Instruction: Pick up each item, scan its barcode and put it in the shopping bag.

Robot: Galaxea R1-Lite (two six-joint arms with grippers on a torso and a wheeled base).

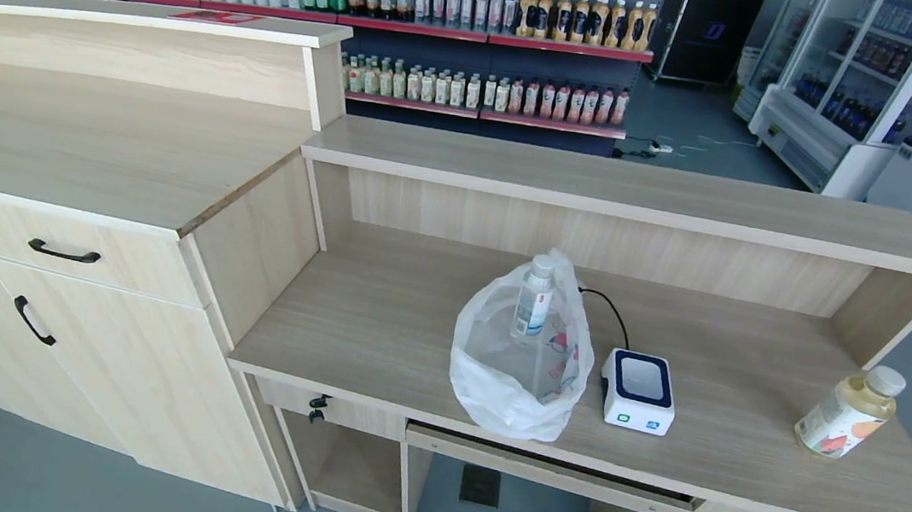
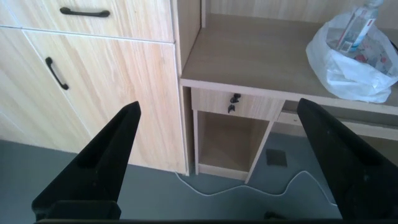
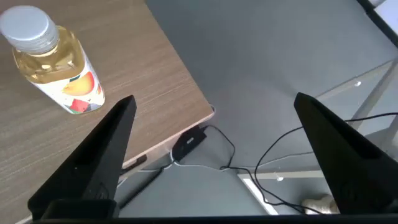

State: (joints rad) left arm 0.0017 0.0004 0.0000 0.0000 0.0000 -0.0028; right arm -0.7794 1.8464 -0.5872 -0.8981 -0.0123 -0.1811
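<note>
Wide open and holding nothing, the left gripper (image 2: 219,106) hangs high over the grey floor (image 2: 186,199), facing the cabinet (image 2: 93,81) and the open compartment under the counter (image 2: 249,56). Its two dark fingers stand far apart. The right gripper (image 3: 214,98) is spread just as wide and also has nothing in its grasp. It hovers off the counter's right-hand corner, above floor strewn with thin cables.

From the head view, long shelves (image 1: 447,32) of drinks line the back wall. The tall pale-wood cabinet (image 1: 90,154) stands to the left of the lower counter (image 1: 380,316).

On the counter, near its front edge, sits the white, translucent shopping bag (image 1: 515,374), its mouth open. A clear bottle (image 1: 534,299) with a white cap stands upright inside it.

Just beside the bag, on its right, lies the white scanner (image 1: 638,390) with a dark-framed window facing up. A black cable (image 1: 609,308) runs from it toward the back of the counter.

The yellow bottle (image 1: 846,412) stands well apart, near the counter's right end. It also shows in the right wrist view (image 3: 53,62), clear of the fingers.
</note>
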